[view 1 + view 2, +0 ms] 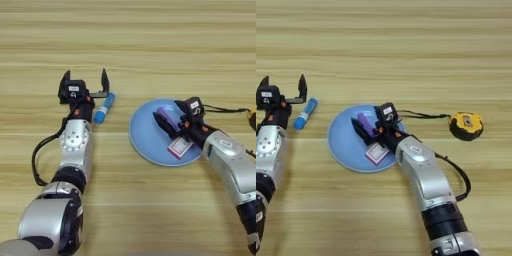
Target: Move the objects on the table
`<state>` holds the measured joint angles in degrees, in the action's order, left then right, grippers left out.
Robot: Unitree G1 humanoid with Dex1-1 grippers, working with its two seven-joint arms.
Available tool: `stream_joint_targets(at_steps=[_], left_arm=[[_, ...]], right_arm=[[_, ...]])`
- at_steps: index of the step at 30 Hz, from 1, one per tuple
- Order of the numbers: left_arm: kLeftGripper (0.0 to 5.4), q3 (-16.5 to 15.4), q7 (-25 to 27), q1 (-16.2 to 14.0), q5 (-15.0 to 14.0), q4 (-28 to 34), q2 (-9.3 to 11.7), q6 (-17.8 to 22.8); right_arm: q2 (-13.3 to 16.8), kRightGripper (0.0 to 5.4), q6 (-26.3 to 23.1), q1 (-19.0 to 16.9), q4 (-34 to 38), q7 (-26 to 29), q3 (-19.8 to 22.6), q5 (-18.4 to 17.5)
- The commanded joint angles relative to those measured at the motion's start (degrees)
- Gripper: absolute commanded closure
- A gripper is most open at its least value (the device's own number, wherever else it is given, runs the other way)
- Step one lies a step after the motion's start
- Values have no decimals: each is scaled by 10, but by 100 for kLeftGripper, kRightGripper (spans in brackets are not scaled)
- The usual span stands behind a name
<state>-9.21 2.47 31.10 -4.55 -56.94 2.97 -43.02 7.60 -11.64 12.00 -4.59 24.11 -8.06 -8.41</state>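
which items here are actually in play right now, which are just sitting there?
In play:
- purple stick, on the blue plate, right gripper open around it
- pink card, on the plate by that gripper

Just lying about:
- blue tube, on the table beside the open, idle left gripper
- tape measure, off to the right

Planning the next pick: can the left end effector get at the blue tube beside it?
Probably yes: the left end effector is open, the blue tube lies just beside it on bare table, nothing between.
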Motion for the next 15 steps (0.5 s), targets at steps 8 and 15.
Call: stream_joint_targets(at_steps=[8, 15], left_arm=[[0, 4, -7, 6, 8, -2, -2, 2], [0, 5, -9, 7, 9, -3, -2, 2]], right_arm=[[61, 3, -14, -37, 80, 13, 12, 18], [97, 3, -31, -56, 108, 37, 18, 10]])
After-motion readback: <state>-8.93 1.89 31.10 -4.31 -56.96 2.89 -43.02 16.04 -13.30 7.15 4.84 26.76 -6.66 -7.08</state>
